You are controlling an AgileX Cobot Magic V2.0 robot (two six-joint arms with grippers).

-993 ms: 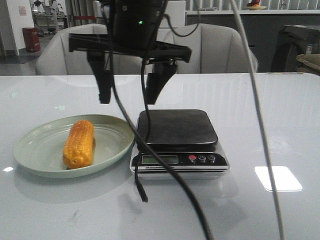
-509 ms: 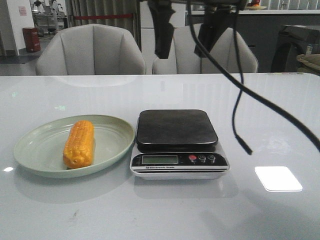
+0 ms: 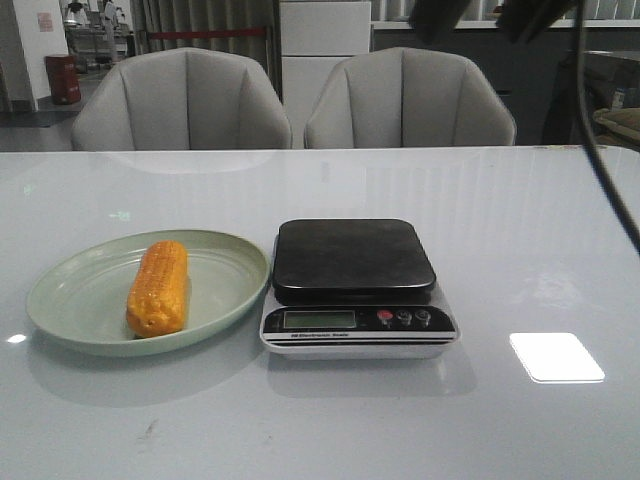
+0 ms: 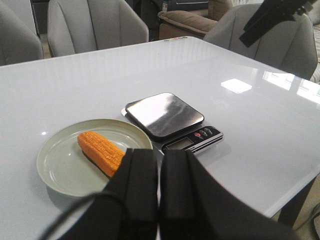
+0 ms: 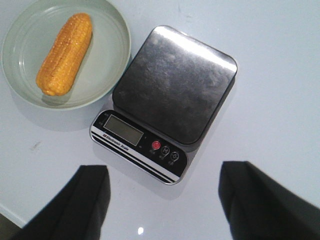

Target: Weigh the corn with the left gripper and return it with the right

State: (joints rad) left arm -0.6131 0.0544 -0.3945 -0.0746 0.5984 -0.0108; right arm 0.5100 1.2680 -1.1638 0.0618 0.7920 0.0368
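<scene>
corn (image 3: 158, 288): lying in green plate (image 3: 60, 300), beside kitchen scale (image 3: 355, 262)
left tool (image 4: 159, 192): fingers nearly closed, empty
right tool (image 5: 165, 197): fingers wide apart, empty, above scale
risk: rounded cob could roll off scale platform onto bench (image 3: 520, 250)

One corn (image 3: 158, 288), one plate (image 3: 70, 290), one scale (image 3: 355, 285), two chairs (image 3: 180, 100).

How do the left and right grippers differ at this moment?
The left gripper has its jaws nearly closed with a small gap, while the right gripper has its jaws spread wide. The left gripper looks from low down across the pale green round plate; the right gripper looks from above at the black-topped silver kitchen scale. Both hold nothing; the stubby orange-yellow corn cob lies on the plate.
</scene>
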